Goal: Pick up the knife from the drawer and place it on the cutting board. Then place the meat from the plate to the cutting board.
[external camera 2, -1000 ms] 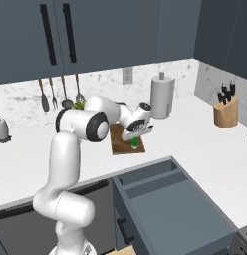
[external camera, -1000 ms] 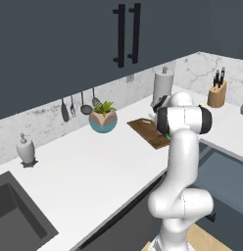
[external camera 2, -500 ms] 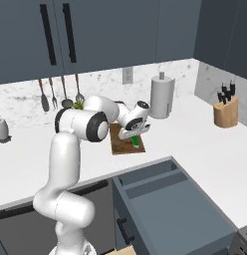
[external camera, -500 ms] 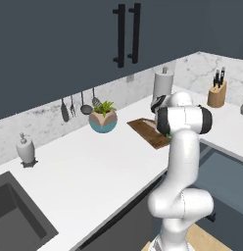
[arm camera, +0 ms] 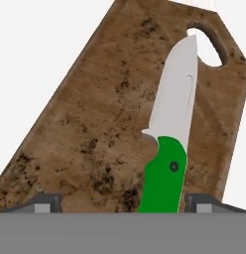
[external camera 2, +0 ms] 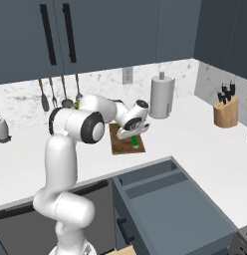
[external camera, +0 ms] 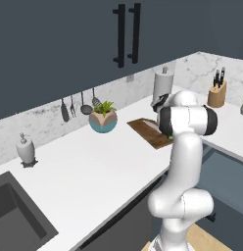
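On the counter in the left base view, the cutting board (external camera: 152,131) lies at about three o'clock from the potted plant (external camera: 104,117), its right end hidden behind the arm; the pincer's state cannot be told from here.

In the right base view the gripper (external camera 2: 133,133) hangs just over the board at the picture's centre, with the knife (external camera 2: 136,141) showing as a green sliver beneath it. The drawer (external camera 2: 168,204) stands pulled out at five o'clock.

In the hand view the knife lies flat on the board, its green handle at six o'clock and its silver blade pointing toward one o'clock, the tip reaching the board's cut-out grip hole. One finger tip (arm camera: 45,202) rises well clear at each side of the handle, so the jaws stand wide apart and grasp nothing. The knife looks light, stiff and smooth; its handle is probably the safer place to hold it, since the thin blade would likely slip.
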